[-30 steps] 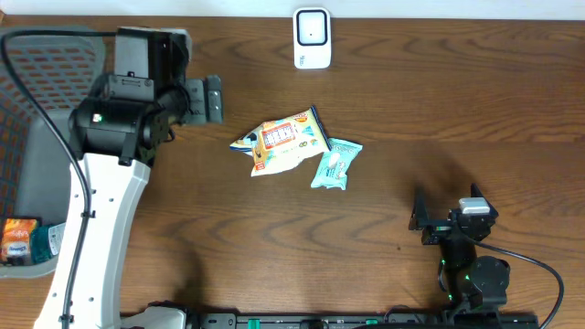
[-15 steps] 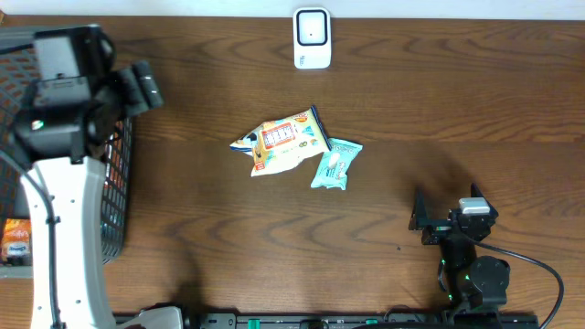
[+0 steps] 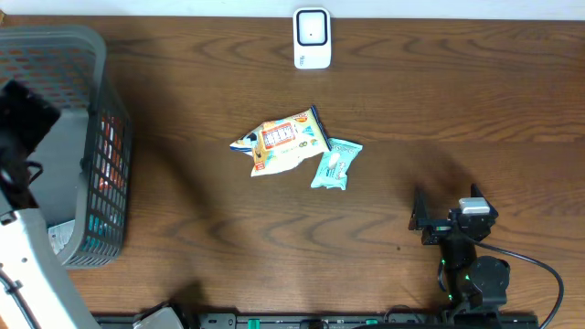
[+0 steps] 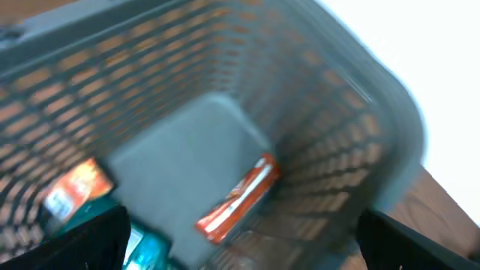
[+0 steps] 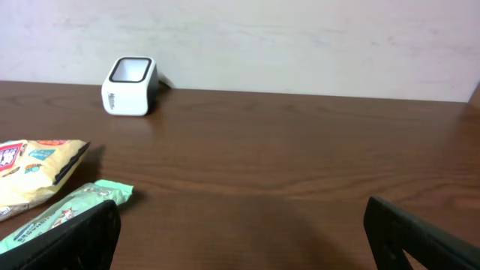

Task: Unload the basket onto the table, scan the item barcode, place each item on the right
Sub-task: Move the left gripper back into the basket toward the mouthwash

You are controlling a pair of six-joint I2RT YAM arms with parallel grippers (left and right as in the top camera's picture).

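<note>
A yellow snack bag [image 3: 281, 143] and a mint-green packet [image 3: 335, 164] lie side by side mid-table; the right wrist view shows the bag [image 5: 34, 176] and packet [image 5: 67, 214] at its left. The white scanner [image 3: 312, 38] stands at the far edge, also visible from the right wrist [image 5: 129, 86]. My left gripper [image 4: 244, 247] is open over the grey basket [image 4: 315, 97], above a red-orange packet [image 4: 240, 199], and holds nothing. My right gripper [image 5: 244, 240] rests open and empty near the front right of the table [image 3: 419, 222].
The grey mesh basket [image 3: 55, 37] fills the left edge of the table; my left arm [image 3: 18, 228] reaches over it. Inside lie an orange pack [image 4: 75, 187] and a teal item [image 4: 146, 251], both blurred.
My left arm has swung left from the table's upper left to over the basket, uncovering the basket in the overhead view. The right arm and the packets have not moved.
</note>
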